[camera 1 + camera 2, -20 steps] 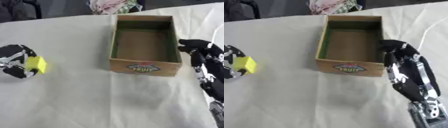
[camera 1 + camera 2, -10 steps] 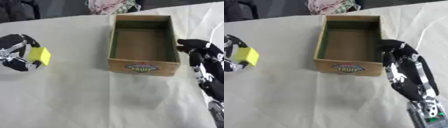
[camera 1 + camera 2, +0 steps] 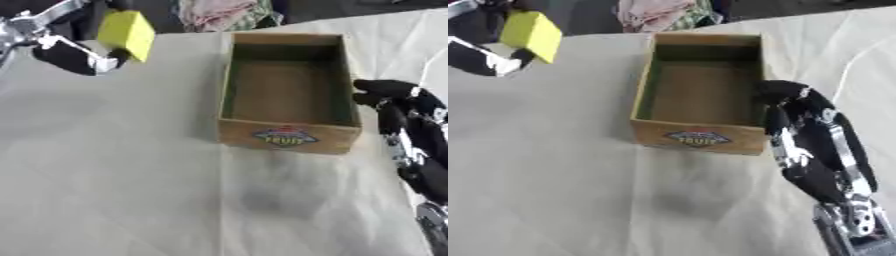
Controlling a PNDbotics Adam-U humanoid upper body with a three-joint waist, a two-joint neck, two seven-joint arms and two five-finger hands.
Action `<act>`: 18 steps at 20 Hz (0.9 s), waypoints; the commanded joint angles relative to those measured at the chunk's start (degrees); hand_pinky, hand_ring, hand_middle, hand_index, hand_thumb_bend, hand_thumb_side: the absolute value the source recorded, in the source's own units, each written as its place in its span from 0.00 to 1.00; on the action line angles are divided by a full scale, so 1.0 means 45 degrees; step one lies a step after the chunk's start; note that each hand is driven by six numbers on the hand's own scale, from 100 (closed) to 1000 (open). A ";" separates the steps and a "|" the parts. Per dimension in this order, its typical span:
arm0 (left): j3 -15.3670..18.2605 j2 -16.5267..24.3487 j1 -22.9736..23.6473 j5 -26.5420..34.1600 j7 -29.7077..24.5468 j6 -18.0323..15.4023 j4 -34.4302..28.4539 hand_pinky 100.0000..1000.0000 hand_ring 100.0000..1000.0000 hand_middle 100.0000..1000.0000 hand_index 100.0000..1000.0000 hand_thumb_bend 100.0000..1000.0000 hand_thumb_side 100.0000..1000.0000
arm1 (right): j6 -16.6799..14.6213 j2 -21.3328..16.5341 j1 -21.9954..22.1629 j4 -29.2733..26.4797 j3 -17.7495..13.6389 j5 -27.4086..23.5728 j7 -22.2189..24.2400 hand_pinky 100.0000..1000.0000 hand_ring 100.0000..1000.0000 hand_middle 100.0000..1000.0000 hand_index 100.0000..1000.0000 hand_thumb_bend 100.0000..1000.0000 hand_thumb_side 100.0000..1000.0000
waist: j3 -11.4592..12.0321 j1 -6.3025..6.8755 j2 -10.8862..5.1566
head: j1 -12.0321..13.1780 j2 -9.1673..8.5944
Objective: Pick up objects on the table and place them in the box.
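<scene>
A yellow block [image 3: 128, 34] is up in the air at the upper left, pinched in my left hand [image 3: 68, 48], which is curled round it. It hangs left of the cardboard box [image 3: 289, 137], an open brown box with a fruit label on its front wall and nothing visible inside. My right hand [image 3: 802, 135] rests against the box's right wall, fingers fairly straight and pointing left, holding nothing.
A pale cloth covers the table [image 3: 114, 190]. A bundle of pink and green fabric [image 3: 223, 14] lies past the far edge, behind the box. Dark shapes stand at the back left.
My left hand has lifted the yellow block off the table and carried it up and rightward toward the box. The right hand has stayed beside the box.
</scene>
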 commanded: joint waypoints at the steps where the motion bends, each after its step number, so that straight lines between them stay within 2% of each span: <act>1: -0.0482 -0.1066 -0.0908 -0.0896 -0.0038 -0.0400 0.1146 0.54 0.35 0.31 0.50 0.00 0.16 | -0.0062 -0.0024 -0.0146 -0.0273 0.0093 -0.0183 0.0147 0.82 0.84 0.55 0.75 0.00 0.41 | -0.0128 -0.0093 -0.0284 | 0.0210 -0.0117; 6: -0.1101 -0.2934 -0.1812 -0.2760 0.0585 -0.1019 0.3255 0.55 0.36 0.31 0.51 0.03 0.16 | -0.0037 0.0072 -0.0304 -0.0273 0.0362 -0.0401 0.0432 0.82 0.84 0.55 0.75 0.00 0.41 | -0.0619 -0.0096 -0.0268 | 0.0707 -0.0156; 10: -0.1309 -0.4085 -0.2044 -0.4205 0.1393 -0.1446 0.4485 0.57 0.38 0.33 0.52 0.07 0.18 | -0.0004 0.0129 -0.0459 -0.0273 0.0562 -0.0579 0.0700 0.82 0.84 0.55 0.75 0.00 0.41 | -0.1017 -0.0055 -0.0220 | 0.0983 -0.0144; 11: -0.1340 -0.4301 -0.2041 -0.4470 0.1529 -0.1545 0.4728 0.57 0.40 0.36 0.54 0.13 0.21 | 0.0007 0.0141 -0.0488 -0.0273 0.0571 -0.0612 0.0729 0.82 0.84 0.55 0.75 0.00 0.41 | -0.1079 -0.0042 -0.0202 | 0.1019 -0.0140; 12: -0.1353 -0.4491 -0.2023 -0.4676 0.1680 -0.1626 0.4946 0.57 0.41 0.36 0.55 0.14 0.22 | 0.0019 0.0149 -0.0513 -0.0273 0.0573 -0.0637 0.0745 0.82 0.84 0.55 0.75 0.00 0.41 | -0.1121 -0.0030 -0.0188 | 0.1044 -0.0137; 13: -0.1359 -0.4668 -0.1977 -0.4818 0.1864 -0.1691 0.5131 0.58 0.44 0.40 0.59 0.25 0.28 | 0.0029 0.0156 -0.0537 -0.0273 0.0571 -0.0658 0.0755 0.82 0.84 0.55 0.75 0.00 0.41 | -0.1152 -0.0016 -0.0174 | 0.1061 -0.0151; 14: -0.1375 -0.4833 -0.1903 -0.4914 0.2105 -0.1734 0.5298 0.58 0.44 0.41 0.59 0.27 0.29 | 0.0040 0.0160 -0.0560 -0.0273 0.0568 -0.0675 0.0761 0.82 0.84 0.55 0.75 0.00 0.41 | -0.1174 -0.0001 -0.0163 | 0.1067 -0.0167; 16: -0.1497 -0.5037 -0.1735 -0.5015 0.2510 -0.1854 0.5601 0.64 0.54 0.52 0.69 0.36 0.35 | 0.0058 0.0160 -0.0595 -0.0273 0.0553 -0.0703 0.0759 0.82 0.84 0.55 0.75 0.00 0.41 | -0.1208 0.0026 -0.0151 | 0.1055 -0.0204; 18: -0.1673 -0.5069 -0.1614 -0.5063 0.2649 -0.2027 0.5760 0.68 0.62 0.61 0.78 0.53 0.44 | 0.0075 0.0160 -0.0605 -0.0273 0.0528 -0.0717 0.0739 0.81 0.84 0.55 0.75 0.00 0.41 | -0.1213 0.0041 -0.0153 | 0.1036 -0.0214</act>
